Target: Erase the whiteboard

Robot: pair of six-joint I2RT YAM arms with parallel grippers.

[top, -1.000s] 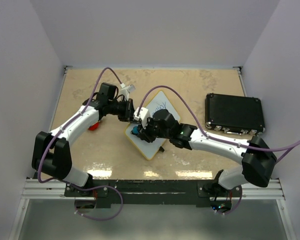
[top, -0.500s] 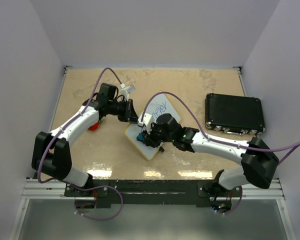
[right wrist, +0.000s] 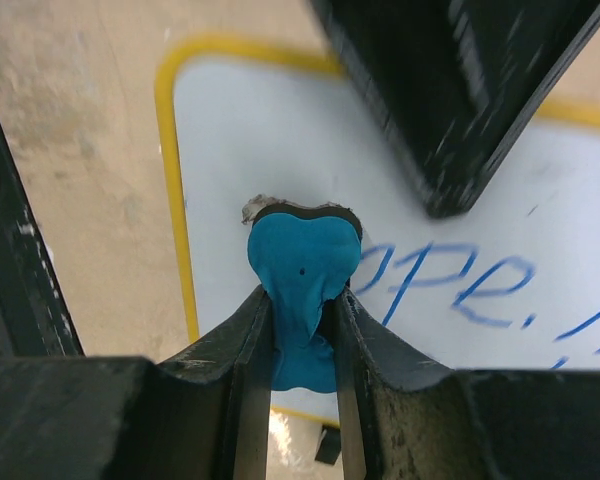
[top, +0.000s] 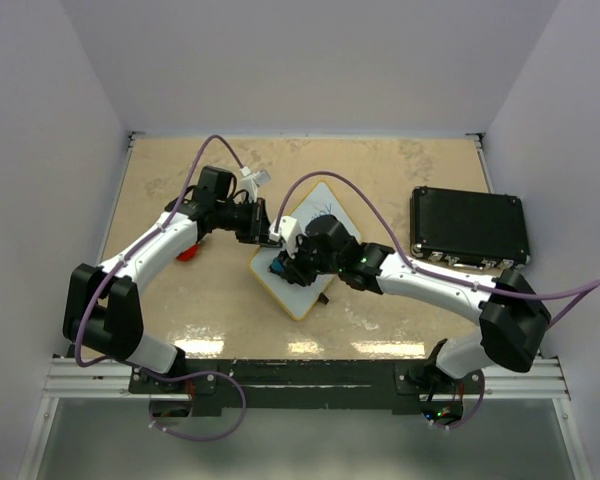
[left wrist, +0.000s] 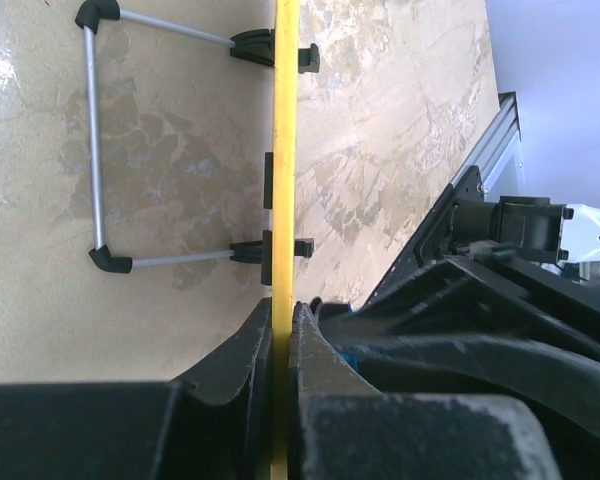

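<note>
Two grippers meet at the whiteboard [top: 302, 296], which you find near the middle of the table [top: 400, 165] in the top view, turned corner-up like a diamond. Your left gripper [top: 265, 232] comes in from 10 o'clock and grips the board at its 10 o'clock edge. In the left wrist view the left gripper [left wrist: 283, 322] has its jaws drawn narrow, with the thin yellow frame of the whiteboard [left wrist: 284, 150] pinched between them. A grey wire bracket [left wrist: 92, 150] with black ends sits off that edge, toward 9 o'clock in that view.

Your right gripper [top: 283, 266] reaches in from 4 o'clock and sits over the 8 o'clock part of the board. In the right wrist view the right gripper [right wrist: 302, 300] is clamped narrow around a blue eraser [right wrist: 302, 258], whose tip touches the white surface of the whiteboard [right wrist: 260, 130]. Blue handwriting [right wrist: 450, 285] lies just beside the eraser at 3 o'clock; the surface toward 12 o'clock of it is plain white.

A black case [top: 468, 228] rests well apart from the board, at 3 o'clock on the table. A small red object [top: 187, 253] shows beside your left arm, at 9 o'clock of the board; you cannot tell what it is.
</note>
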